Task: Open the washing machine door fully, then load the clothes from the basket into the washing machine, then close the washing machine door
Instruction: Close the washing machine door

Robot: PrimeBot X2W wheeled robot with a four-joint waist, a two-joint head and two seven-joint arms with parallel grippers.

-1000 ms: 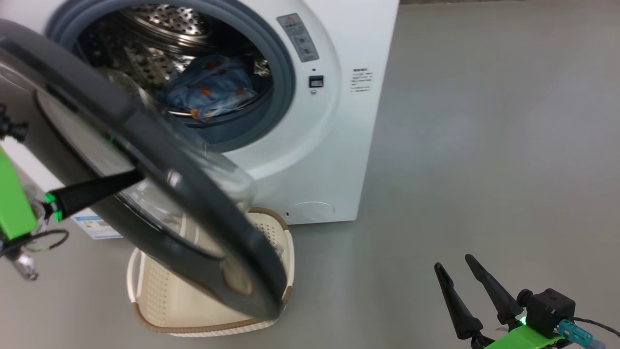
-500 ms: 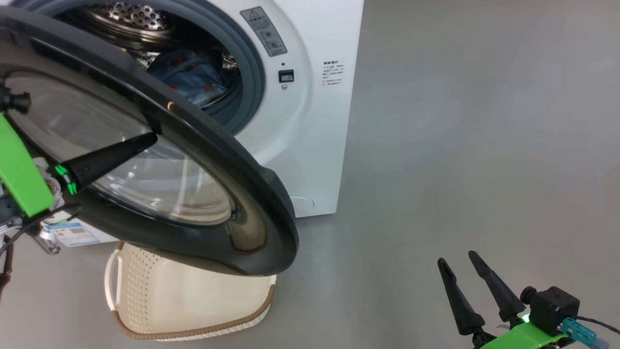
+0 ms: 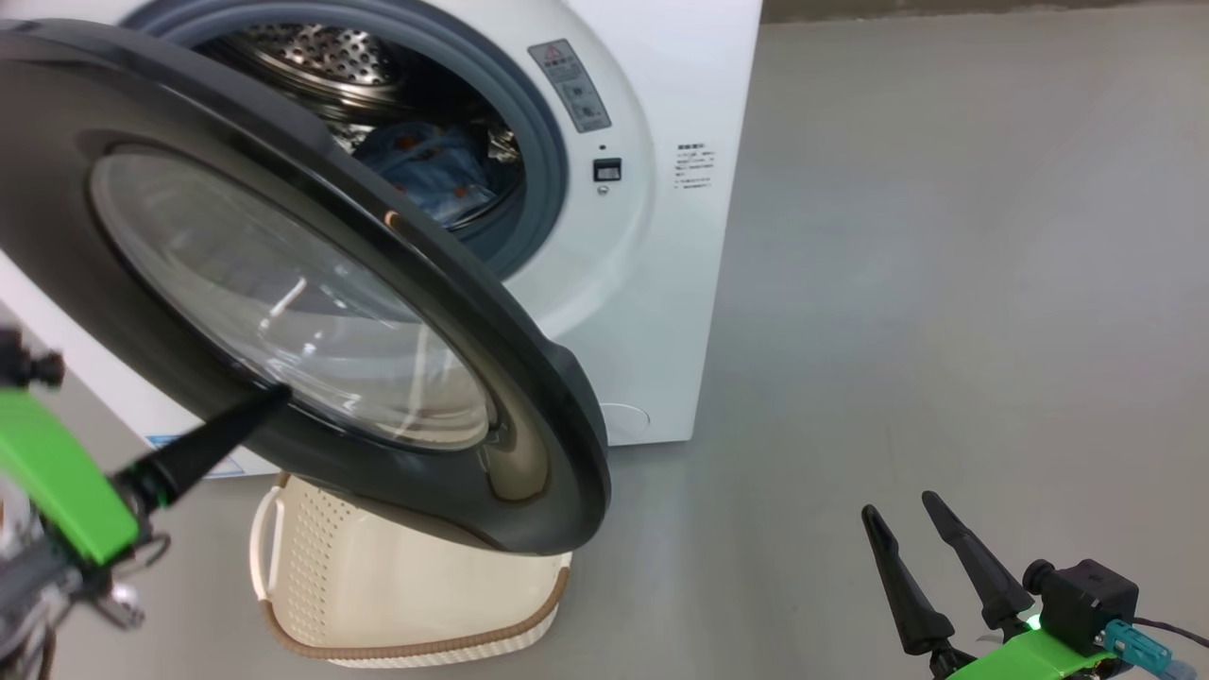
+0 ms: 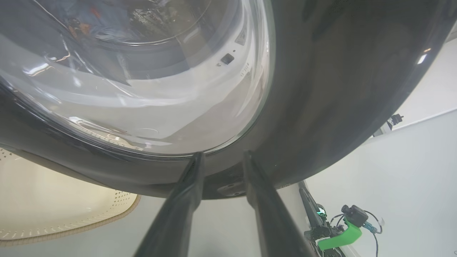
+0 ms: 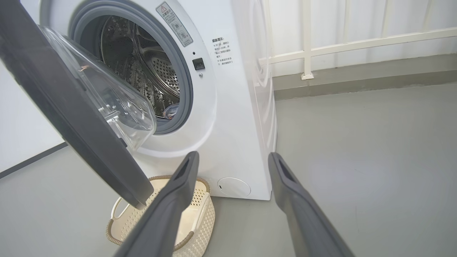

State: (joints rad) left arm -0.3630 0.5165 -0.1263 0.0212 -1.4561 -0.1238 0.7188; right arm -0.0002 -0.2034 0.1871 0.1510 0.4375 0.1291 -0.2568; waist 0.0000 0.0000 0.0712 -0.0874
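Set with the left gripper (image 4: 223, 155), fingers narrowly parted, tips at the outer lower rim of the half-open washing machine door (image 3: 283, 283) dead ahead, clothes (image 3: 430, 170) in the drum (image 3: 312, 57) beyond it, wide-spread right gripper (image 3: 899, 503) well away rightward.

The door (image 3: 283, 302) has swung further shut toward the washer (image 3: 661, 283), its glass face now turned to my head camera and covering more of the clothes (image 3: 425, 175). My left gripper (image 4: 223, 159) has slid down to the door's lower rim, and its 2 fingers (image 4: 189, 185) have parted.
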